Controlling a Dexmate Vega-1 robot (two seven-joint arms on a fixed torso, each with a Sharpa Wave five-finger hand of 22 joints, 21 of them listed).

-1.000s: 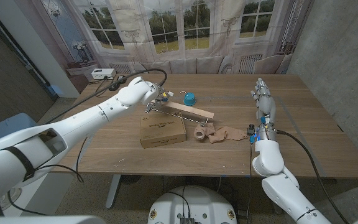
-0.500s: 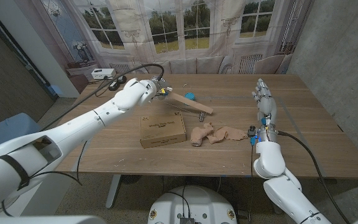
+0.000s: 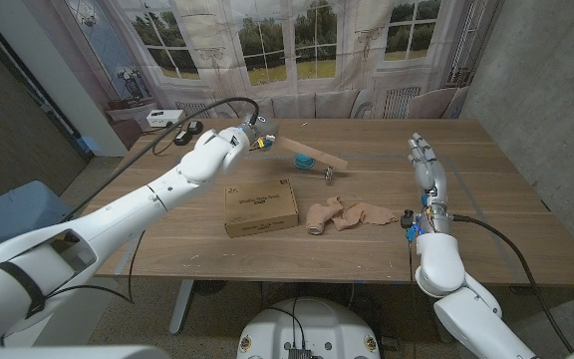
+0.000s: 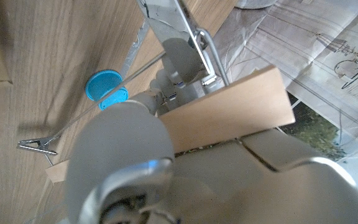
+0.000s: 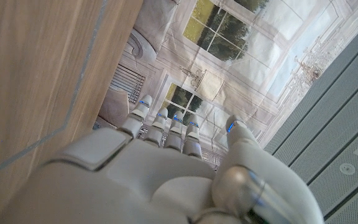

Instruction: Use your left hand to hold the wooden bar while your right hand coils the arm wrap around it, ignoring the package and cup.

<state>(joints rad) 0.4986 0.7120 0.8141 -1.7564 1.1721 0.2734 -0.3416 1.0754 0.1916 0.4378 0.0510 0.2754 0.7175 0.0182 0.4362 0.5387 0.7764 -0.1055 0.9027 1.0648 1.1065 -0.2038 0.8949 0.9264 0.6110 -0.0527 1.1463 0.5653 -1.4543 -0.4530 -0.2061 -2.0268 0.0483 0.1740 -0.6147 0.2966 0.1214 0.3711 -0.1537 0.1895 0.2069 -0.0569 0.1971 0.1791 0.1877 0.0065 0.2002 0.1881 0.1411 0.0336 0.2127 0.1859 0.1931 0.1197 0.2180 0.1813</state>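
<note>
Bar sits in the grip of the left hand, whose fingers close around its near end; it slants out from the hand toward the middle of the table, raised above the wood. In the left wrist view the bar crosses the frame with the left hand wrapped over it, and a metal clip hangs above the table beyond. The blue cup shows just behind the bar from the head camera, partly hidden by it, and the cup is also seen from the wrist. A small metal piece hangs right under the bar's far end.

The right hand stands upright over the table's right side, fingers straight and apart, holding nothing. From its own wrist camera the right hand shows the same extended fingers.

The wrap, a crumpled tan strip, lies on the table between the two hands, well apart from both. The package, a flat brown box, rests just beside the wrap on its left, under the left arm's reach.
</note>
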